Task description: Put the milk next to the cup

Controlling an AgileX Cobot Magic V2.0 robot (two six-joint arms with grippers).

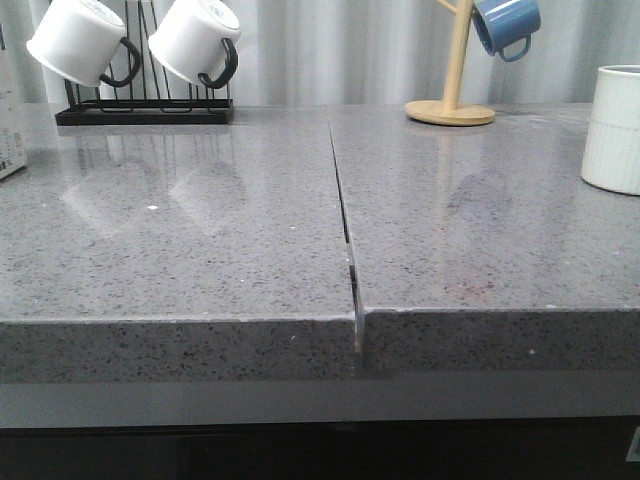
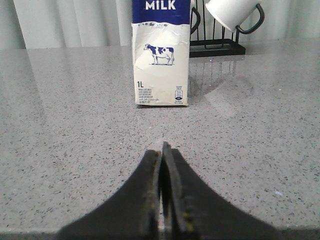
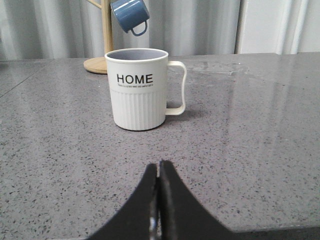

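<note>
The milk (image 2: 161,55) is a white carton, blue-topped, reading "MILK" and "1L" with a cow; the cup (image 3: 139,89) reads "HOME". Left end effector (image 2: 163,150) and right end effector (image 3: 159,167) are clenched, empty.

looks like a kitchen, or a mock-up of one — grey speckled stone worktop (image 1: 200,230), polished enough to throw reflections, made of two slabs meeting at a seam. at the back, a black wire rack (image 1: 145,105) hung with white black-handled mugs (image 1: 85,40), and a wooden mug tree (image 1: 455,70) carrying a blue mug (image 1: 505,25). on the worktop, a carton of milk (image 2: 161,55) and a ribbed cream cup (image 3: 140,90) lettered "home" — ordinary breakfast things. behind everything, pale pleated curtains (image 1: 330,50) rather than tiles or cupboards.
</note>
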